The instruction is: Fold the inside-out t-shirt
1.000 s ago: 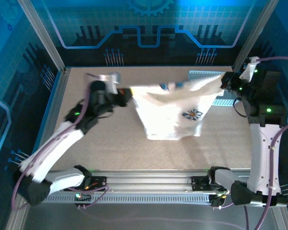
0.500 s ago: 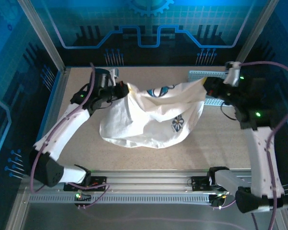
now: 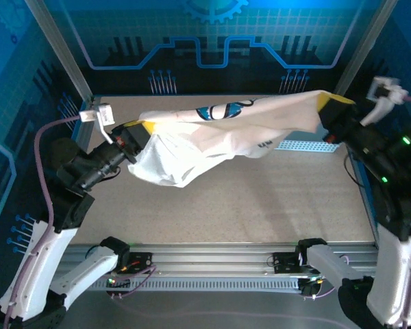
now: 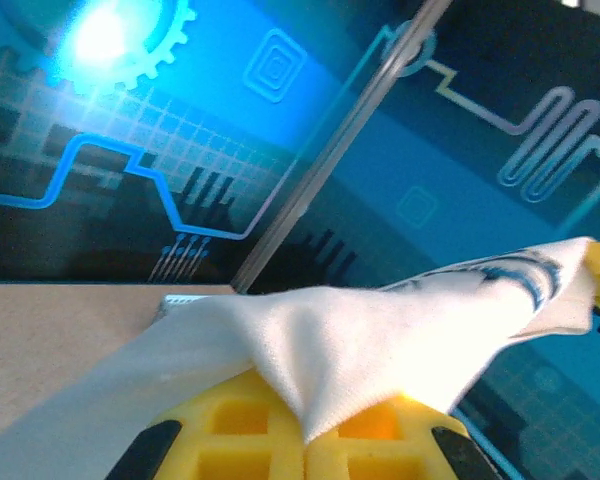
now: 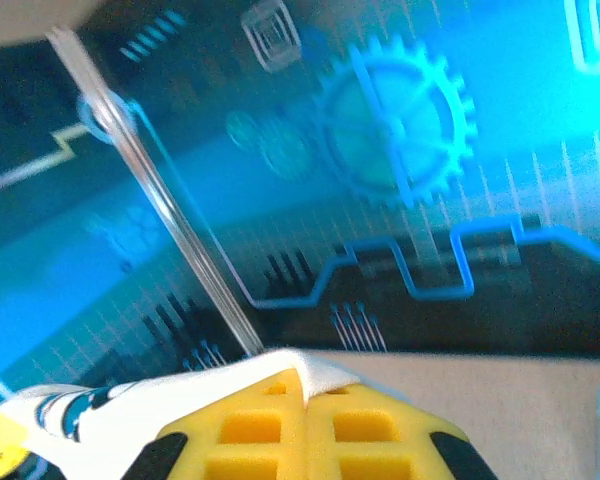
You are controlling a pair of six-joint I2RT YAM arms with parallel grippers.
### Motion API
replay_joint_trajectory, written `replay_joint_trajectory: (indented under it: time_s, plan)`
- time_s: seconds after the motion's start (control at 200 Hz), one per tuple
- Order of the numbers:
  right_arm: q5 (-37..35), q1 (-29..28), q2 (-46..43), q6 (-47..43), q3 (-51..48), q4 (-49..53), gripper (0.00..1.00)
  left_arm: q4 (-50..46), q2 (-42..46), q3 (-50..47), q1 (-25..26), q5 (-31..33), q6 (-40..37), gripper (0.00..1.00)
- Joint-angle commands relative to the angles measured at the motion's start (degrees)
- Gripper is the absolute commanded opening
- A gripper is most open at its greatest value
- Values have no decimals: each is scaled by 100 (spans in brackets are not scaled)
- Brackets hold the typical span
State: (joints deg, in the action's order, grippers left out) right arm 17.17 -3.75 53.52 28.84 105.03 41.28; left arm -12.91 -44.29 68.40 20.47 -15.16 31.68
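Speckled desk (image 3: 226, 205) below | left end effector (image 3: 135, 133) and right end effector (image 3: 331, 116) both clenched on t-shirt (image 3: 219, 130) corners | I've swung them wide: cloth that sagged on the desk now hangs stretched across upper frame | ready to lay flat, folding not begun, I reckon

Setting: robot lab test cell. Aluminium-profile frame (image 3: 60, 51); blue circuit-and-gear wall panels (image 3: 212, 41) at 12 o'clock; speckled tabletop (image 3: 246, 199); mounting rail (image 3: 212, 260) at 6 o'clock.
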Motion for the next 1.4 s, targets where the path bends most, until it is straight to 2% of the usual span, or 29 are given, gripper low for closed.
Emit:
replay_joint_trajectory:
  time_s: [0.0,0.155,0.28,0.34,0.43,0.495,0.535,0.62,0.685,0.71,0.8,0.9,1.075,1.105,1.165,1.21,1.32,1.395]
  plan:
    - [63,-21,-87,-120,113,284,0,-87,10,-169,-17,-318,183,0]
    - [461,-24,-175,14,-529,209,0,-1002,-541,-74,-19,227,-32,0]
    - [385,-212,-63,-5,-1638,-166,0,-1370,-1798,-240,-18,431,-209,0]
    - [134,-520,130,-80,-2181,-320,0,-1434,-2323,-310,-21,496,-229,0]
    - [-540,-1182,551,-183,-2773,-505,0,-1804,-3049,-222,-46,1014,-233,0]
    - [-745,-1523,877,-92,-3130,-760,0,-2024,-3507,-121,-96,1361,-270,0]
    - [-838,-1705,1054,61,-3291,-886,0,-2223,-3780,-19,-141,1560,-275,9]
    - [-1079,-2152,1338,332,-3546,-1214,0,-2734,-4193,264,-210,1929,-197,19]
    - [-1292,-2504,1486,559,-3658,-1366,0,-2842,-4071,240,-202,2049,-85,43]
    - [-1386,-2630,1545,664,-3694,-1391,0,-2792,-3921,157,-197,2052,-19,48]
    - [-1698,-3072,1729,1048,-3820,-1439,0,-2577,-3094,-315,-131,2082,260,55]
    - [-1754,-3486,2050,1174,-3926,-1693,0,-2396,-2143,-881,112,2202,534,69]
    - [-1621,-3878,3102,1004,-3260,-1576,0,-1954,-1240,-1644,872,2126,787,72]
    - [-1526,-3888,3265,955,-3134,-1550,8,-1881,-1126,-1787,1014,2193,861,74]
    - [-1471,-3872,3456,821,-2822,-1290,37,-1664,-980,-2083,1192,2168,1010,77]
    - [-1624,-3854,3418,666,-2651,-1060,52,-1502,-962,-2270,1278,2059,1142,79]
    - [-2104,-3659,2726,292,-2786,-790,72,-1207,-1270,-2340,1566,1842,1361,79]
    - [-2230,-3262,2080,146,-3143,-672,77,-981,-1578,-2137,1948,1897,1431,80]
